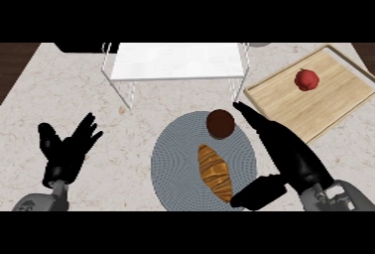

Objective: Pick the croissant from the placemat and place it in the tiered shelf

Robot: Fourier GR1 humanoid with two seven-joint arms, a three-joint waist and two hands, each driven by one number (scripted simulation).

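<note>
Tabletop [81,94]: pale speckled stone, with a strip of dark wood at the upper left corner.
Placemat [176,149]: round, grey-blue and woven, lying in the lower middle of the tabletop.
Croissant [215,172]: golden brown, lying lengthwise on the placemat, toward its lower right.
Brown round item [220,123]: dark, sitting on the placemat's upper edge, just above the croissant.
Tiered shelf [179,62]: white top on thin wire legs, standing beyond the placemat.
Wooden board [333,99]: light wood, tilted, at the upper right.
Red fruit [307,79]: resting on the wooden board.
Left hand [66,149]: resting at the lower left, fingers spread and up, holding nothing.
Right hand [282,149]: over the placemat's right edge, fingers straight and pointing up-left, thumb out beside the croissant's lower end, nothing held.
</note>
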